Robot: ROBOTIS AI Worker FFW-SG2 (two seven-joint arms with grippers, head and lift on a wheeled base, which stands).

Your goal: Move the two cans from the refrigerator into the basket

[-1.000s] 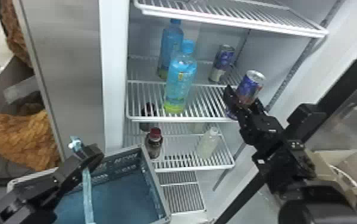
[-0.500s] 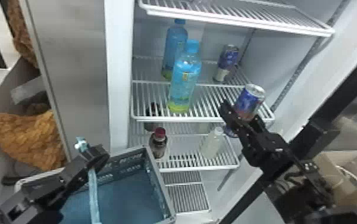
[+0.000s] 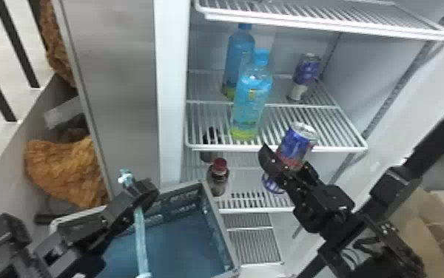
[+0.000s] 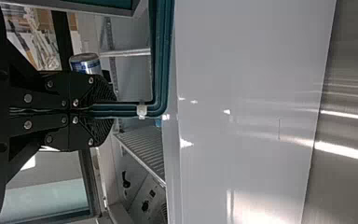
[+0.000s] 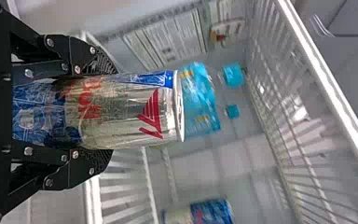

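Note:
In the head view, my right gripper (image 3: 288,162) is shut on a blue and silver can (image 3: 298,142), just in front of the middle shelf's edge. The right wrist view has this can (image 5: 130,109) lengthwise between the fingers of my right gripper (image 5: 109,112). A second can (image 3: 306,75) stands at the back right of that shelf. My left gripper (image 3: 136,197) is over the blue-grey basket (image 3: 215,221), shut on its light-blue handle (image 3: 141,236). In the left wrist view, my left gripper (image 4: 112,109) pinches the teal handle (image 4: 162,60).
Two blue bottles (image 3: 252,99) stand left of the cans on the middle shelf (image 3: 280,148). A red-capped dark bottle (image 3: 218,179) is on the shelf below. The upper shelf (image 3: 325,24) overhangs them, and the fridge's side wall (image 3: 173,88) rises behind the basket.
The head view has swung slightly left. My right gripper has drawn the held can left and down, away from the shelf toward me. My left gripper stays on the handle.

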